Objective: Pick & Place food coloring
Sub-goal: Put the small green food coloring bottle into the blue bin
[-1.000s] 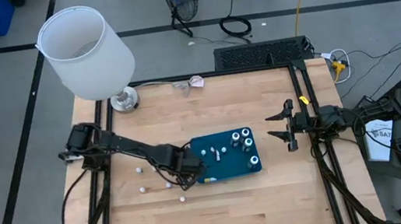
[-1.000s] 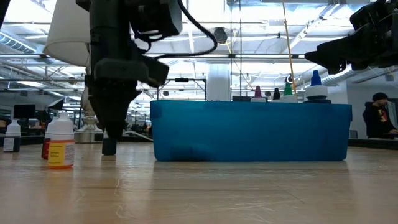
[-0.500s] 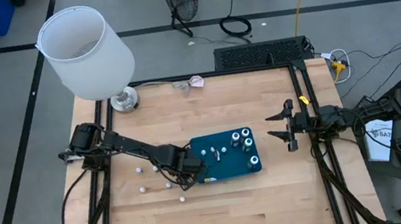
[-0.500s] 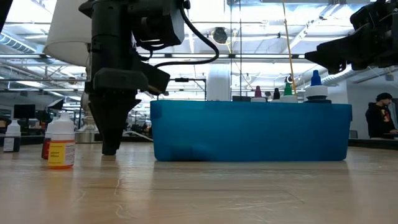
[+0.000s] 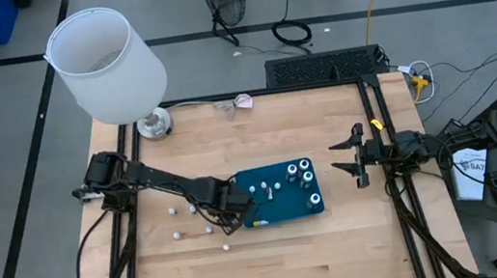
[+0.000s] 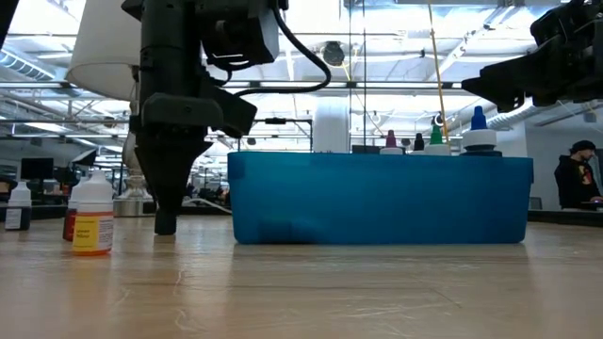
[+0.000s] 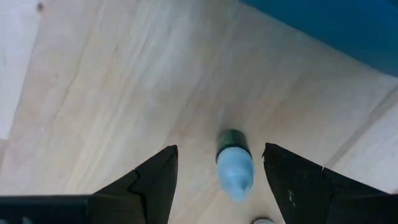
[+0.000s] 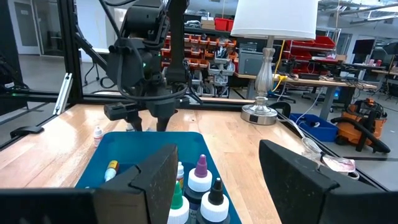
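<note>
Several dark food coloring bottles with coloured caps (image 5: 308, 177) stand upright in the teal tray (image 5: 288, 213). Small whitish pieces (image 5: 177, 234) lie on the wood left of the tray. My left gripper (image 5: 232, 214) is open and points down beside the tray's left end, low over the table (image 6: 167, 221). In the left wrist view a small bottle with a pale cap (image 7: 234, 165) stands upright between the fingers of my left gripper (image 7: 219, 149), apart from both. My right gripper (image 5: 339, 157) is open and waits in the air right of the tray.
A white-shaded lamp (image 5: 107, 66) stands on the table's far left corner. Three more bottles (image 6: 91, 215) stand on the table left of the left gripper in the low view. Bare wood (image 5: 285, 260) lies on the tray's near side. A person (image 6: 575, 179) is in the room behind.
My left gripper has swayed slightly beside the tray's left end and stays low over the table. The tray, the bottles and the right arm have kept still.
</note>
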Motion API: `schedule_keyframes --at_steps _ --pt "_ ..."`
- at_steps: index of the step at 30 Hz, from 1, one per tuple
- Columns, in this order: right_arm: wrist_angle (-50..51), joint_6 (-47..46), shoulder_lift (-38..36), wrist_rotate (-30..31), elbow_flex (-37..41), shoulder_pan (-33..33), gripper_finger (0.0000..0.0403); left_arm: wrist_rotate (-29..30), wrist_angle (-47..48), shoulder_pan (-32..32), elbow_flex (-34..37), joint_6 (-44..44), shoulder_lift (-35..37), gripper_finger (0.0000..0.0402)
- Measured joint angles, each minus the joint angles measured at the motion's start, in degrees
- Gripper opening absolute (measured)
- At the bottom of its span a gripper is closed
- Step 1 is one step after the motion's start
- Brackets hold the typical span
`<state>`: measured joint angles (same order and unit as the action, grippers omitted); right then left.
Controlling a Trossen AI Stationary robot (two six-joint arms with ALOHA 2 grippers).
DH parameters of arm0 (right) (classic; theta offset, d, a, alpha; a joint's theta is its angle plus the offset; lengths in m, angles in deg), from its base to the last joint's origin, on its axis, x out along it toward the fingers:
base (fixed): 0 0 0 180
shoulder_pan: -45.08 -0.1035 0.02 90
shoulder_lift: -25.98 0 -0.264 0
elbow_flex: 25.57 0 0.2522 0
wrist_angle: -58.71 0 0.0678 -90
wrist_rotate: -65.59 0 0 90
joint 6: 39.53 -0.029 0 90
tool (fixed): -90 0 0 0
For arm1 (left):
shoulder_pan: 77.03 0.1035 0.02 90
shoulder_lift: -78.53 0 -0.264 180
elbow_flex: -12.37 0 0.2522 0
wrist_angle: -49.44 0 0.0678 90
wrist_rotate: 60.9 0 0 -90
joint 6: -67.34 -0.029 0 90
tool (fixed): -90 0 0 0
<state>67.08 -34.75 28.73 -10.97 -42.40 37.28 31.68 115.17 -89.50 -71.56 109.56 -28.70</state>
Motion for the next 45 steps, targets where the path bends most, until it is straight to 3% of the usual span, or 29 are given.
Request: schedule_keyframes --at_steps 17,32,39,45 --pt "0.0 0.0 0.01 -0.02 0.0 0.0 0.0213 0.03 0.27 0.02 0.0 0.28 0.01 0.0236" --pt "0.0 -0.02 0.02 0.0 -0.01 0.0 0.0212 0.01 -0.08 0.02 0.0 0.1 0.01 0.0079" --pt "0.0 -0.01 0.01 -0.01 -0.01 -0.01 0.0212 -0.24 0.87 0.02 -0.52 0.12 0.02 0.007" --pt "0.0 -0.02 0.0 0.0 0.01 0.0 0.0213 0.84 9.56 -0.45 -8.75 0.09 -0.03 0.0069"
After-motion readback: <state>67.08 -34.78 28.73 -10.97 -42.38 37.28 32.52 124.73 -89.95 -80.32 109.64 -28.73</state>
